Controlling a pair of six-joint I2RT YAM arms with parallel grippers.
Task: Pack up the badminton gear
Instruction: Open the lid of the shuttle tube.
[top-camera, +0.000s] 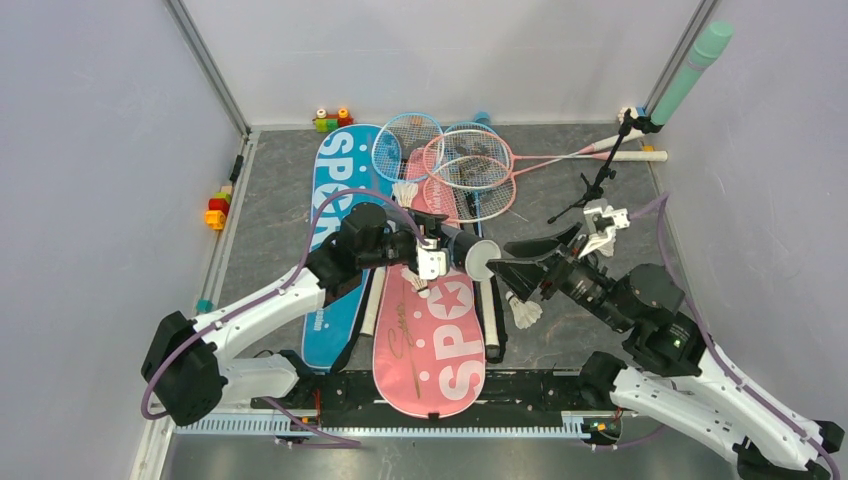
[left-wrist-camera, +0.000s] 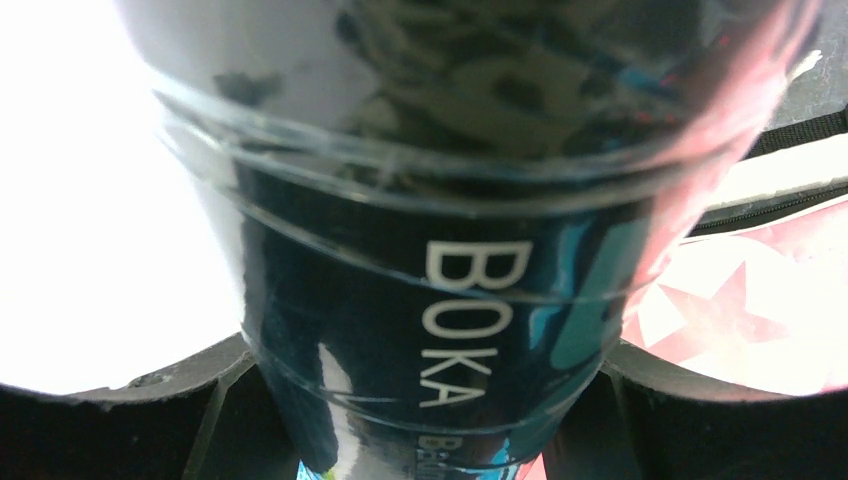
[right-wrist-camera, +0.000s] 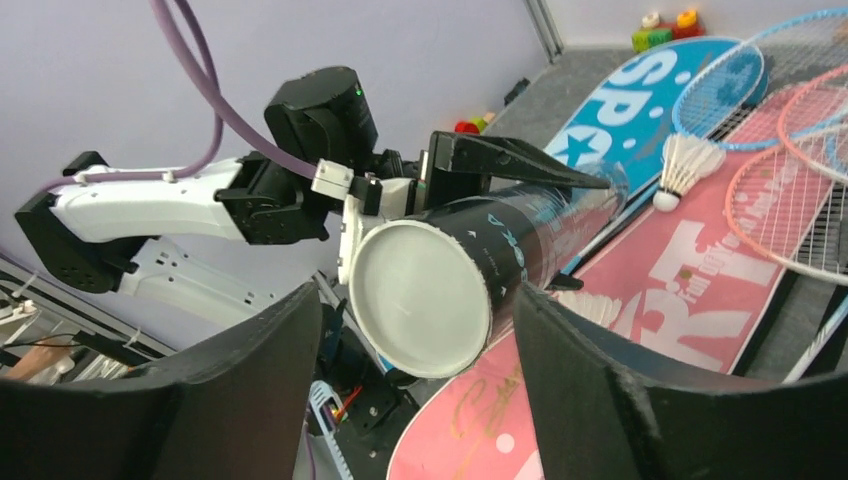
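**Shuttlecock Tube Held by Left Gripper; Right Gripper Open at Capped End**

The left gripper (top-camera: 440, 250) is clamping the shuttlecock tube (right-wrist-camera: 540, 230) across its body and is holding it clear of the table, roughly horizontal, above the pink racket bag (top-camera: 430, 345). In the left wrist view its dark fingers (left-wrist-camera: 120, 420) are bracketing the tube from both sides.

The right gripper (top-camera: 503, 270) is facing the tube's capped end with its jaws standing apart. Its broad, matte black fingers (right-wrist-camera: 240, 400) are framing the white end cap (right-wrist-camera: 420, 300). The cap is lying just ahead of the gap, and no contact is showing.

The tube is a glossy cylinder: clear plastic with ridged rings over a dark label printed "BOKA" in white. The cap is a flat, round, matte white disc.

The pink racket bag is lying flat beside the blue racket bag (top-camera: 335, 200). Both are long, smooth and rounded, and both are carrying large white lettering and stars. One feather shuttlecock (right-wrist-camera: 685, 165) is resting on the pink bag. A second shuttlecock (top-camera: 525, 310) is lying on the grey table, just beside the right gripper. The rackets (top-camera: 460, 160), thin-framed in blue and pink, are overlapping at the far end of the bags.
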